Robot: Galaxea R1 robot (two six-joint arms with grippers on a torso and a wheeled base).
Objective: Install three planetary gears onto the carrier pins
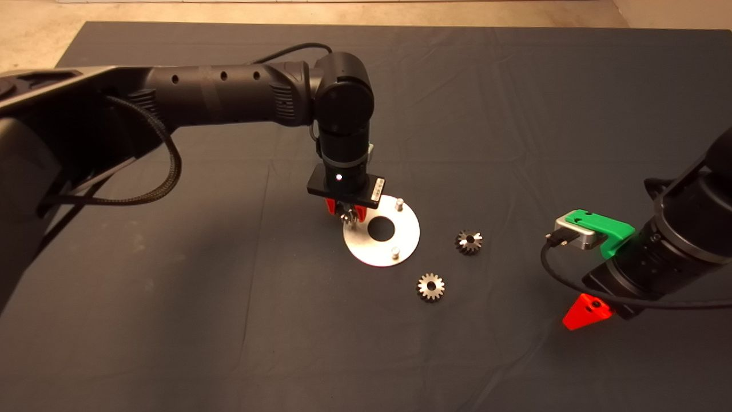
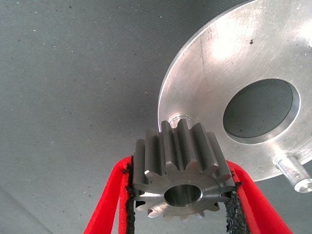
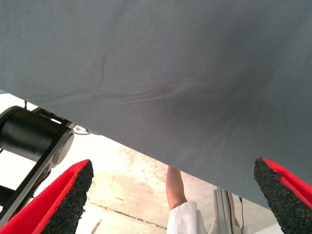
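My left gripper (image 1: 347, 214) hangs over the near-left edge of the shiny round disc (image 1: 400, 229), shut on a planetary gear (image 2: 181, 171) held between its red fingers (image 2: 113, 195). In the left wrist view the gear hovers just in front of one carrier pin (image 2: 179, 118), above the disc (image 2: 234, 63). A second carrier pin (image 2: 295, 176) stands beside the centre hole. Two carrier pins (image 1: 399, 202) (image 1: 394, 250) stand bare. Two more planetary gears (image 1: 469, 242) (image 1: 430, 286) lie on the mat to the right of the disc. My right gripper (image 1: 586, 313) waits open at the right edge.
The dark mat (image 1: 171, 320) covers the table. In the right wrist view my right gripper (image 3: 173, 207) shows its spread pads (image 3: 73, 187) over the mat's edge (image 3: 146, 97), with the floor and a person's legs (image 3: 174, 183) beyond it.
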